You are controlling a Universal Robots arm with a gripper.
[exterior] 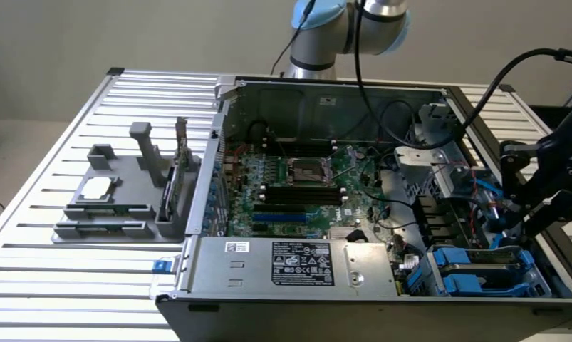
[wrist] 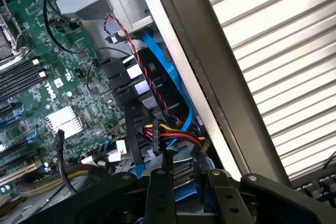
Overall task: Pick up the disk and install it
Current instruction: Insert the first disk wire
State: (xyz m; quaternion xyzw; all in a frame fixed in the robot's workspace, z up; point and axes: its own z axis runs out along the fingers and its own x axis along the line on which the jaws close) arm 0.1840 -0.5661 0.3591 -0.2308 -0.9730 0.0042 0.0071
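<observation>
Low in the open computer case's (exterior: 362, 313) corner on the exterior view's right, the disk (exterior: 481, 273) sits at the drive bay, grey metal framed by its blue carrier. Just above it hangs the gripper (exterior: 526, 231); whether it is spread or clamped on anything I cannot tell. The drive is likely dense, rigid and shock-sensitive, so the carrier's plastic sides look the safest hold. Beyond lies the motherboard (exterior: 295, 185), then the grey parts fixture (exterior: 105, 214) outside the case.

Slatted table (exterior: 77, 285), computer case (exterior: 362, 313), grey rack (exterior: 103, 158)
</observation>
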